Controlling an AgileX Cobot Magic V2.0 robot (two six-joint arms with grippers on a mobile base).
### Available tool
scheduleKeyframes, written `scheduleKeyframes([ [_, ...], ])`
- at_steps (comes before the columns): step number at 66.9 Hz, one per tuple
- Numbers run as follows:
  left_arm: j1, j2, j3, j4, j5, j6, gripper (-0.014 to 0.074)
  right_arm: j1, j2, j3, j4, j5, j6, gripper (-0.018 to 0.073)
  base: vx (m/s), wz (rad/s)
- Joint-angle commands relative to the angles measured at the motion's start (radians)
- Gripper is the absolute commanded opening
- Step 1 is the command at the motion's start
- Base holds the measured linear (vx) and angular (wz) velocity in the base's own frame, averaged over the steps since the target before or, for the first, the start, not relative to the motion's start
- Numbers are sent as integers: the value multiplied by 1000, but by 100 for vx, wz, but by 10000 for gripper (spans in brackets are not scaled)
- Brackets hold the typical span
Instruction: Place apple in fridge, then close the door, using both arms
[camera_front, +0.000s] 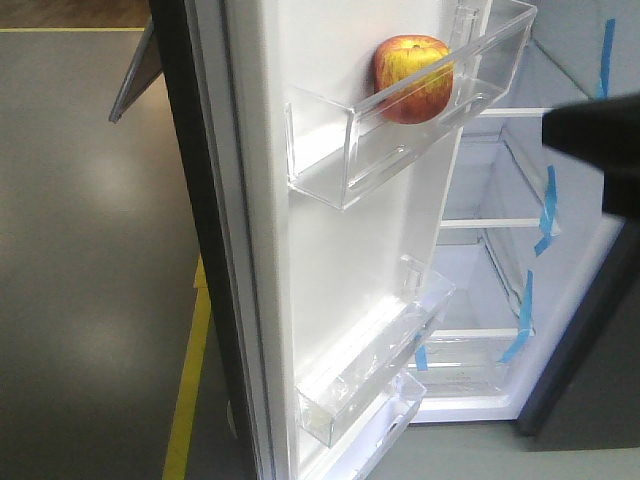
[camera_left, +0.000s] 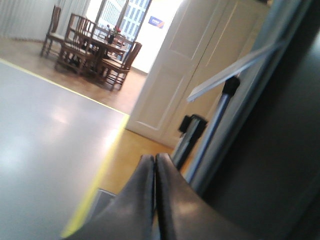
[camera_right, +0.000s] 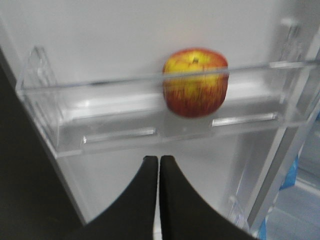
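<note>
My right gripper has its fingers pressed together on nothing, just below the clear bin on the open door. The apple sits upright in that bin against the white inner wall. My left gripper is also closed and empty, beside a dark panel. Beyond spreads a glossy grey floor edged by a yellow line, then a wooden table with chairs.

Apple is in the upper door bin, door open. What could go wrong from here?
The apple sits loose in the clear door bin; a fast swing of the door might roll it along. The right gripper, shut, hangs right before that bin and could get clipped on closing.
</note>
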Motion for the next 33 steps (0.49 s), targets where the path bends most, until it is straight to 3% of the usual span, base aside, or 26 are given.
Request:
scheduleKeyframes([
  [1,-3,-16,20,-77,-85,-126,-6,-5,-111,115,33,-69,-13,-4,0,0],
  [10,-3,-16,20,-156,-85,-258,-6,-5,-250,302,32,-73,-13,-4,0,0],
  [19,-3,-16,20,-191,-103,-316,-6,-5,-390,438,32,-73,-12,-4,0,0],
  [33,-3,-16,15,-255,-228,-487,-6,-5,-528,543,32,-72,-5,-4,0,0],
])
